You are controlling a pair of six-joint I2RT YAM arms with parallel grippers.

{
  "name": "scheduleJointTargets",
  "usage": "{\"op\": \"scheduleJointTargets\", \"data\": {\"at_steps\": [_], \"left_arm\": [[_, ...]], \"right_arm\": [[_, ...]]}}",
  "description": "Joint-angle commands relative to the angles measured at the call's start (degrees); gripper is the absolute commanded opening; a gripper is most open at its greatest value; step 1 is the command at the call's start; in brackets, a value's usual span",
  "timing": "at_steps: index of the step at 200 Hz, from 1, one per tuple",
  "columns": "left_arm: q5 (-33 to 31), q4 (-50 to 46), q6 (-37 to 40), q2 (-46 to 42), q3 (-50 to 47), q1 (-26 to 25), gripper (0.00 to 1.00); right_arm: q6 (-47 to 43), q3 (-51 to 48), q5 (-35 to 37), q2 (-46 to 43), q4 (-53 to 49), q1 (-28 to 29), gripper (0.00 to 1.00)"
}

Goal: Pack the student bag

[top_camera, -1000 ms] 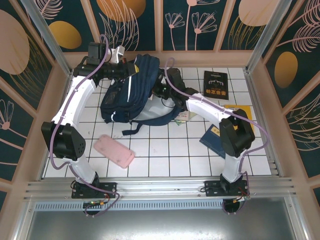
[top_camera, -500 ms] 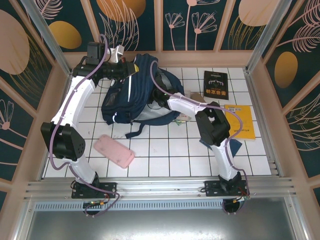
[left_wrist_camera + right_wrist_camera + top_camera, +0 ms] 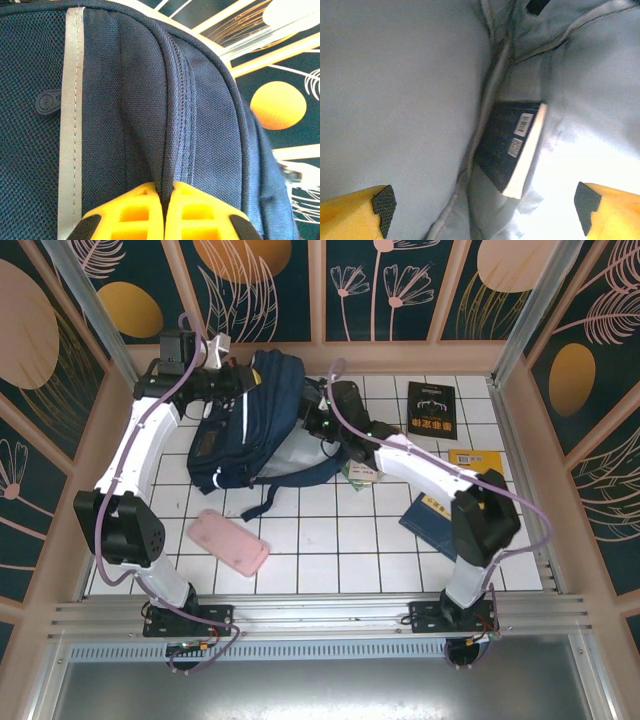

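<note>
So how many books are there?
4 for sure: a black book at the back, a yellow book behind the right arm, a blue book beside it, a dark book inside the student bag. The pale thing beside the bag may be another.

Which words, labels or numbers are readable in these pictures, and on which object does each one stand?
Nothing reads clearly.
Black book: white title, too small.
Dark book inside the student bag: two barcode stickers, blurred.
Rubber badge on the student bag: illegible.

Left pincer (image 3: 162, 195) clenched, right pincer (image 3: 485, 201) agape
</note>
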Motion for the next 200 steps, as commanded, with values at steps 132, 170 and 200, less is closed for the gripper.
{"op": "scheduleJointTargets", "data": {"at_steps": [132,170,200], "left_arm": [[-16.83,19.66,1.70,-1.36,-27.27,-9.33,0.04],[-18.07,18.21,2.40,-1.54,-26.74,-10.03,0.34],[-23.76,15.66,4.00,-4.99,-25.89,-11.49,0.45]], "right_arm": [[3.89,-45.19,20.10,-48.79,-33.35,-33.19,0.92],[2.80,-51.79,17.48,-46.84,-27.92,-47.10,0.94],[3.10,-54.43,18.99,-42.32,-21.36,-52.50,0.96]]}}
